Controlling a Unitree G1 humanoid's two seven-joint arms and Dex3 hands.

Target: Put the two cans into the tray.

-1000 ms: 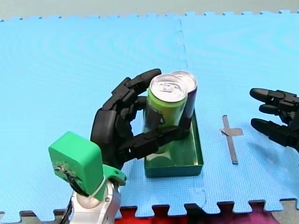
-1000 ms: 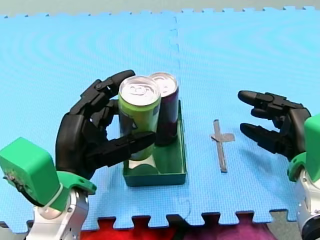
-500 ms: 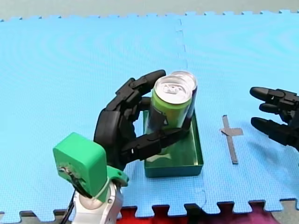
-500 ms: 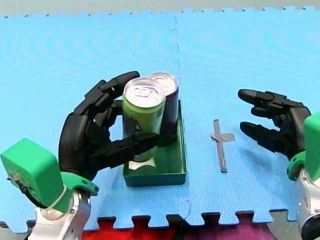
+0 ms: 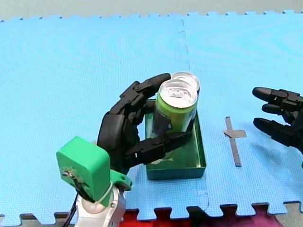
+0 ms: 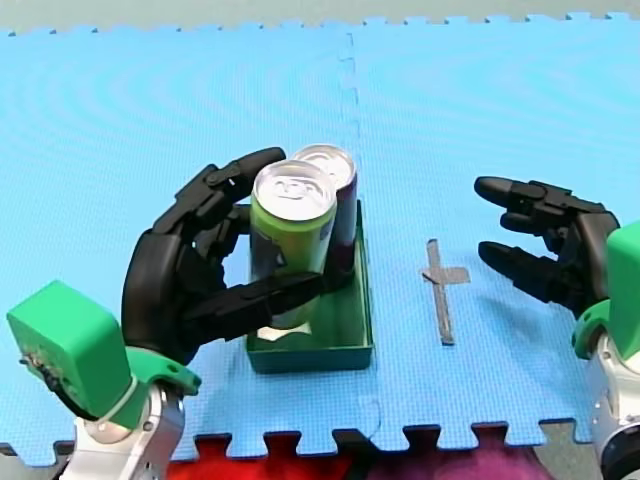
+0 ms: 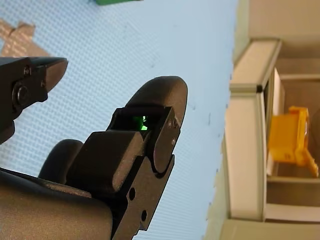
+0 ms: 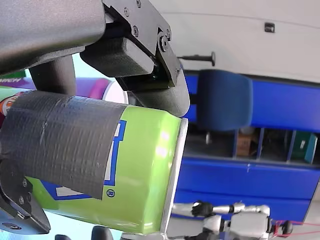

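One hand loaded: our left robot hand [image 5: 124,132] grips the green can [image 5: 177,118] low over the tray [image 5: 176,172], base hidden.
Purple can [image 5: 188,78]: upright at the tray's far end, just beside the green.
Risk: we fear a tilted release topples both.
Right robot hand [image 5: 279,120]: holding nothing, near the tape [image 5: 233,142].

Light: bright, even, from above. Shadows: soft, faint, on the mat [image 5: 71,71] beneath the right hand [image 5: 282,119]. Glare: white highlights on lid and side of the green can [image 5: 176,116].
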